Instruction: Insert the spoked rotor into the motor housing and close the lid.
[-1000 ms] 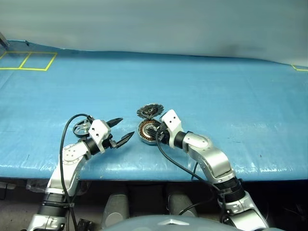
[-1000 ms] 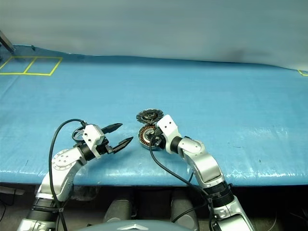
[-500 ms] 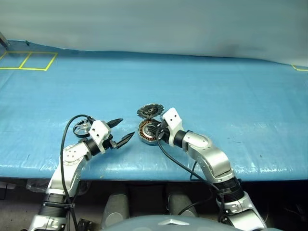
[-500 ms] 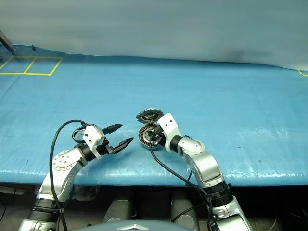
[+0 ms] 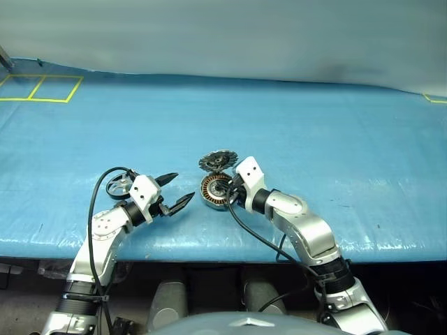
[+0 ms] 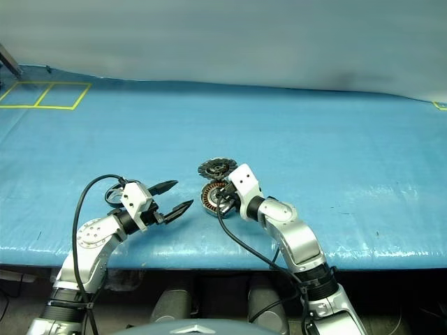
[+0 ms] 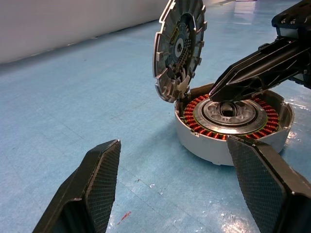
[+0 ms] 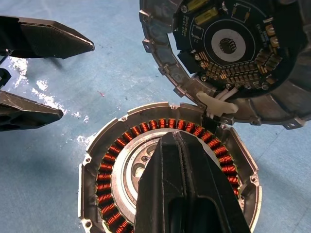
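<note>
The blue desk [image 5: 335, 132] carries the housing [image 7: 228, 127] near its front edge, lying flat with its open side up, copper winding around the centre. The lid [image 7: 178, 47] stands almost upright at the housing's far rim, its toothed face toward the left gripper. The rotor [image 5: 119, 185] lies behind the left gripper [image 5: 175, 190], whose jaws are spread; the right gripper [image 7: 221, 92] has its jaws pressed together over the housing's centre.

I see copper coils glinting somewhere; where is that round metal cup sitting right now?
The motor housing sits on the blue table, just below its raised lid, with the right claw over its centre.
</note>
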Action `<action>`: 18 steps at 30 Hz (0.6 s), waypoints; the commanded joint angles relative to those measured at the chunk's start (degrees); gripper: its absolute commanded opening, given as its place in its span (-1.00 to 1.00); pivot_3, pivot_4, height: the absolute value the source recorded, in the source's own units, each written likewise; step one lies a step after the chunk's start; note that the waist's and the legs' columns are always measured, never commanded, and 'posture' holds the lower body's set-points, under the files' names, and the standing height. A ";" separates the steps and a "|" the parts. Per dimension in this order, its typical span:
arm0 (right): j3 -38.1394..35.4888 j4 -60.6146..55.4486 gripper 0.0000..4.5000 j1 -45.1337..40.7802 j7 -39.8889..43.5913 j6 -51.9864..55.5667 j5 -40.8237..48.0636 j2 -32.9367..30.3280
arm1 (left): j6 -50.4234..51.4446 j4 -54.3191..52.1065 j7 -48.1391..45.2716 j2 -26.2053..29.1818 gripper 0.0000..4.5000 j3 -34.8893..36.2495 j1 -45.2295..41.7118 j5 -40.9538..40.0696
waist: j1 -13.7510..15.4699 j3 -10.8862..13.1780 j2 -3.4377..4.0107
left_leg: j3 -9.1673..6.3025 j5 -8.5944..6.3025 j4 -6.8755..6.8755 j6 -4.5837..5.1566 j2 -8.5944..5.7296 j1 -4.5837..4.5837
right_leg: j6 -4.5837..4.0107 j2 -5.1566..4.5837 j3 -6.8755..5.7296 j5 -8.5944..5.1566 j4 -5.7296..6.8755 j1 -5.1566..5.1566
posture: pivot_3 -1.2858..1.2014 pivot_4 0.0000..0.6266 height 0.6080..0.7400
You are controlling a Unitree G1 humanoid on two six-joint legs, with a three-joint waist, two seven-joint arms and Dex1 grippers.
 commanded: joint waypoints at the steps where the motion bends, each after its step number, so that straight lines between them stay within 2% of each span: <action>1: -0.19 0.16 -0.99 -0.55 -0.53 -1.72 -0.44 0.14 | -1.47 -0.39 -0.22 -0.22 0.69 -0.04 -0.22 -0.13 | 0.00 0.00 0.00 | 0.00 0.00 0.00 0.00 0.00 0.00 | 0.00 0.00 0.00 0.00 0.00 0.00 | 0.03 -0.52 1.00; 18: 2.24 2.55 -0.99 0.56 -0.37 -2.78 -2.19 -0.74 | -1.17 -0.70 -1.30 -0.28 0.69 -0.05 -0.14 -0.93 | 0.00 -0.04 -0.04 | 0.00 0.00 0.03 0.00 0.00 0.11 | 0.00 0.00 0.00 0.00 0.01 0.08 | 0.03 -0.52 1.00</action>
